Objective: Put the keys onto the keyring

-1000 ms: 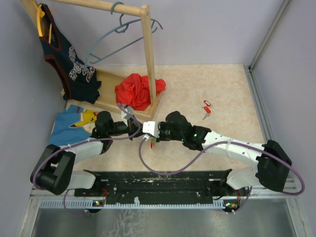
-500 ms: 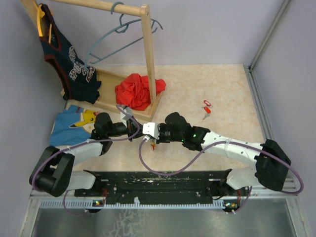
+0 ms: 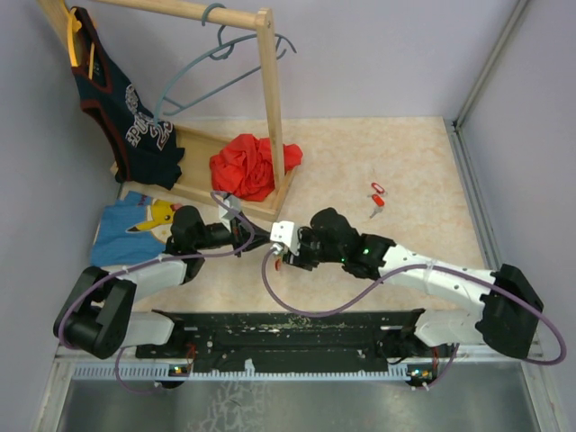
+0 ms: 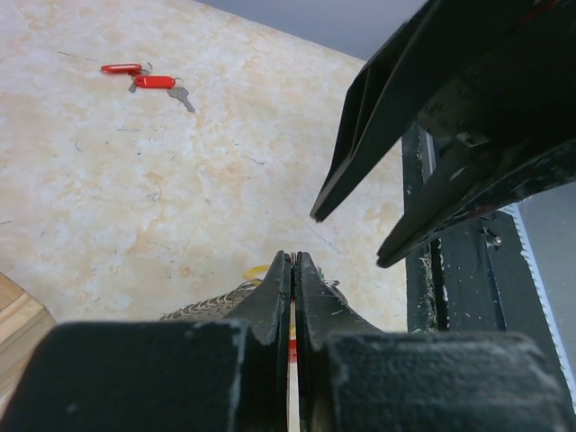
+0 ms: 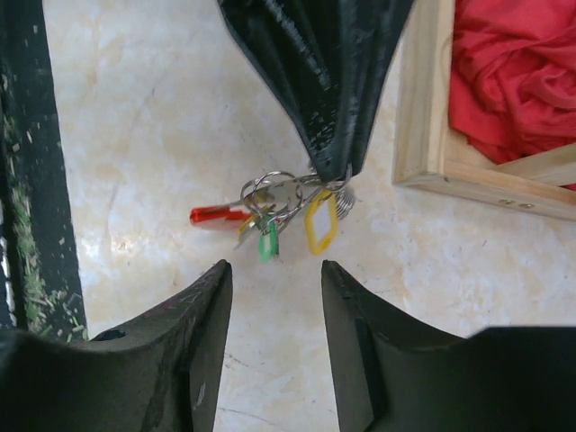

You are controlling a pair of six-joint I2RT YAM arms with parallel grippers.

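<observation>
**Hand status**
- The left hand (image 4: 292,264) has its fingers pressed together. In the right wrist view it enters from 12 o'clock, and its tip pinches the keyring (image 5: 281,187).
- The right hand (image 5: 273,267) has its fingers spread and holds nothing. It sits just at 6 o'clock of the keyring in its own view. Its fingertips are apart from the bunch of keys.
- In the left wrist view, the spread fingers of the right hand show at 2 o'clock, close in front of the left fingertips.

**Task items**
- The keyring hangs at the left fingertips and carries a small bunch of keys.
- On the ring, a red-headed key (image 5: 216,214) points to 9 o'clock.
- A green tag (image 5: 267,246) points to 6 o'clock.
- A yellow tag (image 5: 319,225) lies at 5 o'clock, beside a short coil of wire.
- The bunch is lifted clear of the worktop.
- Two loose red keys (image 3: 376,196) lie on the worktop, well apart from both hands. They are at 2 o'clock of the hands in the top view.

**Surroundings**
- A wooden rack (image 3: 267,108) stands at 11 o'clock of the hands.
- A red cloth (image 3: 250,164) lies in the base of the rack.
- A dark jersey (image 3: 135,121) and a grey-blue hanger (image 3: 216,76) hang on the rack's rail.
</observation>
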